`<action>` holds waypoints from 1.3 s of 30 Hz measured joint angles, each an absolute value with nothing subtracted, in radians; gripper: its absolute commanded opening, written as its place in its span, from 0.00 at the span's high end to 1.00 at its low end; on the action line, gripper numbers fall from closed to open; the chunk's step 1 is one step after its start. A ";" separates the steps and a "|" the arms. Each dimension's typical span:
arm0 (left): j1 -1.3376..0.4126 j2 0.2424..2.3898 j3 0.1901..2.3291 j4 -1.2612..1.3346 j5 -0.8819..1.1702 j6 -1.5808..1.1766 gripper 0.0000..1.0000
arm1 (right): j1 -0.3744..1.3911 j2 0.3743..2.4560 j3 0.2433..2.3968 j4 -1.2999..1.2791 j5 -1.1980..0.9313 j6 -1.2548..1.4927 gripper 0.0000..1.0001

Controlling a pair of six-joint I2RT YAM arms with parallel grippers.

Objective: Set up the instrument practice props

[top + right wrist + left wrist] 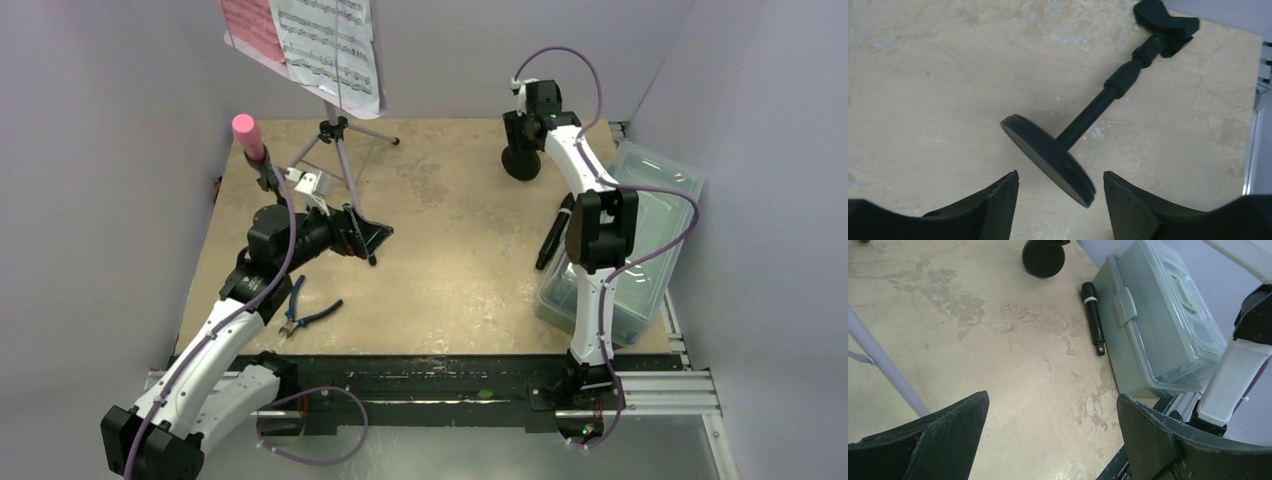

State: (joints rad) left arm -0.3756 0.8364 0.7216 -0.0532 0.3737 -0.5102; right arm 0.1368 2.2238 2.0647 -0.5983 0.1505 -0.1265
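The lavender music stand holds pink and white sheet-music pages [305, 40] at the back, on a slim tripod [338, 135]; one of its legs [883, 365] shows in the left wrist view. A pink microphone [248, 135] stands upright at the back left, its lower part hidden behind my left arm. A black microphone [553, 232] [1093, 317] lies flat beside the tub. A black round-based pole [1048, 157] lies tipped on its side, base edge [520, 162] up. My right gripper [1060, 200] [525, 125] is open just above that base. My left gripper [365, 237] [1053, 440] is open and empty.
A clear plastic tub [625, 240] [1158, 325] stands along the right table edge. Blue-handled pliers [305, 315] lie near the front left by my left arm. A small white part of my left arm sits beside the pink microphone. Lavender walls close in the table.
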 measured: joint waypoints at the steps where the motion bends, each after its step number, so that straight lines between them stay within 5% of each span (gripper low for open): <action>1: -0.377 0.844 0.722 -0.041 0.384 -0.516 0.00 | 0.146 2.230 2.065 -0.598 0.146 -0.129 0.38; 5: -0.382 0.871 0.722 -0.014 0.408 -0.533 0.00 | 0.192 2.252 2.057 -0.579 0.189 -0.150 0.44; 13: -0.384 0.896 0.722 -0.016 0.416 -0.543 0.00 | 0.309 2.276 2.026 -0.451 0.415 -0.186 0.89; 19: -0.389 0.899 0.728 -0.061 0.411 -0.542 0.00 | 0.470 2.177 1.777 -0.284 0.682 -0.171 0.97; 27: -0.389 0.899 0.752 -0.105 0.397 -0.540 0.00 | 0.752 2.181 1.467 -0.296 0.755 -0.102 0.91; 32: -0.390 0.899 0.752 -0.136 0.383 -0.541 0.00 | 0.783 2.123 1.406 -0.301 0.747 -0.086 0.83; 39: -0.390 0.899 0.757 -0.160 0.376 -0.540 0.00 | 0.781 1.966 1.299 -0.304 0.575 -0.011 0.54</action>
